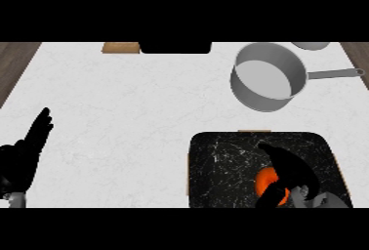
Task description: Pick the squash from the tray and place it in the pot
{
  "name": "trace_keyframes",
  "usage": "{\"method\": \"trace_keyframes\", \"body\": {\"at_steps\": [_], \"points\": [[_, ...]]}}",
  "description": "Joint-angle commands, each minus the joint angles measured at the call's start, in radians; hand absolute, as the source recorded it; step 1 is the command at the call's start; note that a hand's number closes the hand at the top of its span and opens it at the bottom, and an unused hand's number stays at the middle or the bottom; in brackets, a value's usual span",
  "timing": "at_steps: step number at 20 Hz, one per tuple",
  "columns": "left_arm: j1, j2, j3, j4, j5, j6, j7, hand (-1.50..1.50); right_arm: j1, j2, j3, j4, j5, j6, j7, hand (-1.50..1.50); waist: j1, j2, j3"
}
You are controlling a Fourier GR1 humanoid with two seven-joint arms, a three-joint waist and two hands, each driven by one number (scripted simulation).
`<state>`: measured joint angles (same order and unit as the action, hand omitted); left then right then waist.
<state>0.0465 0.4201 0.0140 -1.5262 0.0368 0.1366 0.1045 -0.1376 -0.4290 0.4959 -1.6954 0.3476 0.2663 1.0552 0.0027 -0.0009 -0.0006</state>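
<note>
Head view shows me a white counter (130,107) from high above. Near me on the right sits a black tray (223,171) with thin white marks on it. An orange squash (268,178) lies on the tray, toward its near right part. My right hand (292,168) is over the squash. Its fingers stretch out past the far side and its thumb comes up on the near side, so the squash is between them but not yet gripped. I can see only part of the orange; the hand hides the rest.

Far away on the right stands a grey pot (265,78). It has a long handle that sticks out to the right. I can see its pale bottom inside. The pot is well apart from the tray, farther back on the counter. Another grey round thing (311,45) peeks in at the far edge, just past the pot.

My left hand (25,146) rests at the near left edge. Its fingers are straight and point up, pressed close together. It touches nothing I can see.

At the far edge, in the middle, I see a black block (176,47) with a small brown block (120,47) just to its left.
</note>
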Motion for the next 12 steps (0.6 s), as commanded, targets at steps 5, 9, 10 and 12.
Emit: {"method": "trace_keyframes", "body": {"at_steps": [5, 9, 10, 12], "points": [[0.020, -0.026, 0.055, 0.058, -0.016, -0.055, -0.086, 0.00, 0.000, 0.028, -0.015, 0.023, 0.085, 0.085, -0.021, 1.50, -0.001, 0.001, 0.000], [-0.029, -0.036, 0.042, -0.001, -0.039, -0.038, 0.039, 0.00, 0.067, -0.033, -0.057, -0.044, 0.064, 0.132, -0.053, 1.50, -0.007, 0.000, 0.000], [0.022, -0.061, 0.029, -0.045, -0.059, -0.022, 0.022, 0.00, -0.009, 0.086, -0.013, 0.026, 0.117, 0.099, 0.016, 1.50, 0.001, 0.000, 0.001], [-0.014, -0.044, 0.064, 0.010, -0.030, -0.065, 0.002, 0.00, -0.010, 0.010, -0.042, 0.032, 0.105, 0.134, -0.182, 1.50, -0.001, 0.001, 0.001]]}}
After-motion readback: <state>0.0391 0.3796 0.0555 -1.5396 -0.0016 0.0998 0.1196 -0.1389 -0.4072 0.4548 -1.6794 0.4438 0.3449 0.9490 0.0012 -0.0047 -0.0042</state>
